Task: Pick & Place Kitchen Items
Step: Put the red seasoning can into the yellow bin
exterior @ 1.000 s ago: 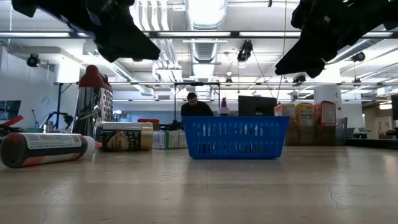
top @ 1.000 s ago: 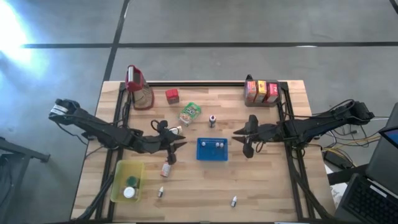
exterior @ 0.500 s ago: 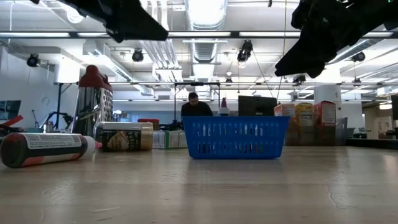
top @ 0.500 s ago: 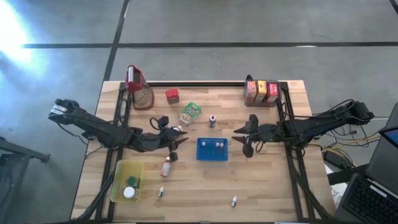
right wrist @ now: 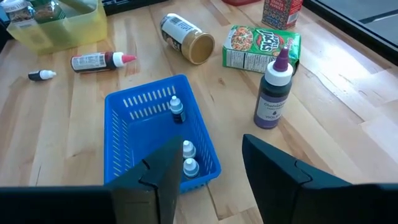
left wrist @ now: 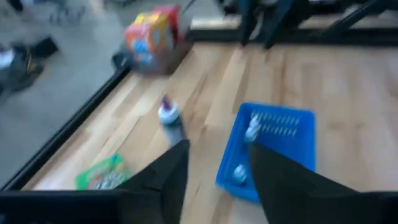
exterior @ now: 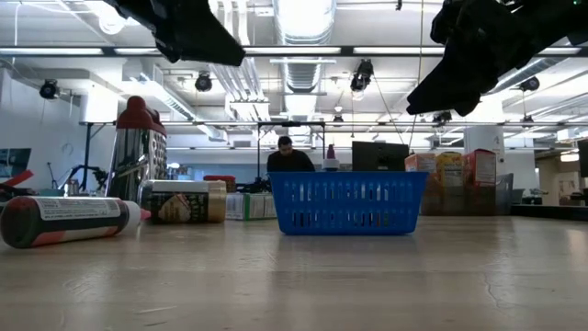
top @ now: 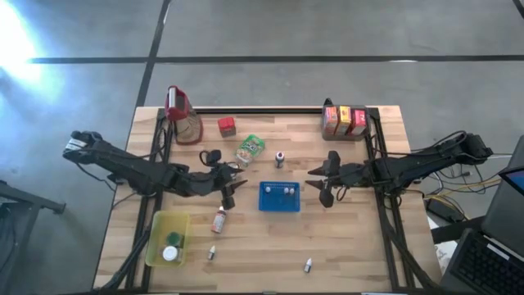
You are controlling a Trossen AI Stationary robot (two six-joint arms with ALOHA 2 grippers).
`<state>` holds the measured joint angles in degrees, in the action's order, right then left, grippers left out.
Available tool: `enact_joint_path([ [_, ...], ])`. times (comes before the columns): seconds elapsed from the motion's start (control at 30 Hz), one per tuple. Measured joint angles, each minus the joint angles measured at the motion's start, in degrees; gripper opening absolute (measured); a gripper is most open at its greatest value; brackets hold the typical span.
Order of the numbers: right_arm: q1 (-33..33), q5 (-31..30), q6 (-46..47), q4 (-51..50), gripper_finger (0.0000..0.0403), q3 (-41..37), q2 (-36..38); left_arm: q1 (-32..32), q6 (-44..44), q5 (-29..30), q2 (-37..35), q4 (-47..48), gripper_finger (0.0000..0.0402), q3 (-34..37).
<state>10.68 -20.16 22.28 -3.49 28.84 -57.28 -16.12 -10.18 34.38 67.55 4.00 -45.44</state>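
My left gripper (top: 230, 190) hangs open above the table, just left of the blue tray (top: 279, 197), with nothing between its fingers (left wrist: 168, 168). My right gripper (top: 322, 192) hangs open at the tray's right side, also with nothing in it (right wrist: 211, 142). Three small white-capped bottles (right wrist: 184, 149) lie in the tray. A red-tipped bottle (top: 219, 220) lies on its side near the left gripper. A round tin (right wrist: 186, 38) lies on its side by a green packet (top: 250, 149). A purple bottle (top: 279, 158) stands upright beyond the tray.
A yellow bin (top: 168, 238) with items sits at the near left. A metal box grater with a red top (top: 182, 115) and a red carton (top: 227, 126) stand at the far left, cartons (top: 344, 120) at the far right. Two tiny bottles (top: 212, 252) (top: 308, 264) lie near the front edge.
My left gripper has risen and drawn slightly toward the far edge, away from the red-tipped bottle lying on the table. My right gripper has kept still.
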Motion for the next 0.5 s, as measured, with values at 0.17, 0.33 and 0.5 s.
enact_joint_path([
  [0.17, -0.2, 0.0, 0.0, 0.0, 0.0171, 0.0, 0.0, 2.4, -7.0, -2.3, 1.1, 16.3, 0.0234, -3.9],
  [0.33, -0.2, 0.0, 0.1, 1.1, 0.0172, 0.0, 0.0, 6.1, -10.8, -5.4, 2.1, 27.9, 0.0268, -7.5],
  [0.5, -0.2, 0.0, 0.2, 2.0, 0.0157, 0.0, 0.0, 12.4, -7.1, -7.7, 2.1, 36.3, 0.0275, -12.9],
])
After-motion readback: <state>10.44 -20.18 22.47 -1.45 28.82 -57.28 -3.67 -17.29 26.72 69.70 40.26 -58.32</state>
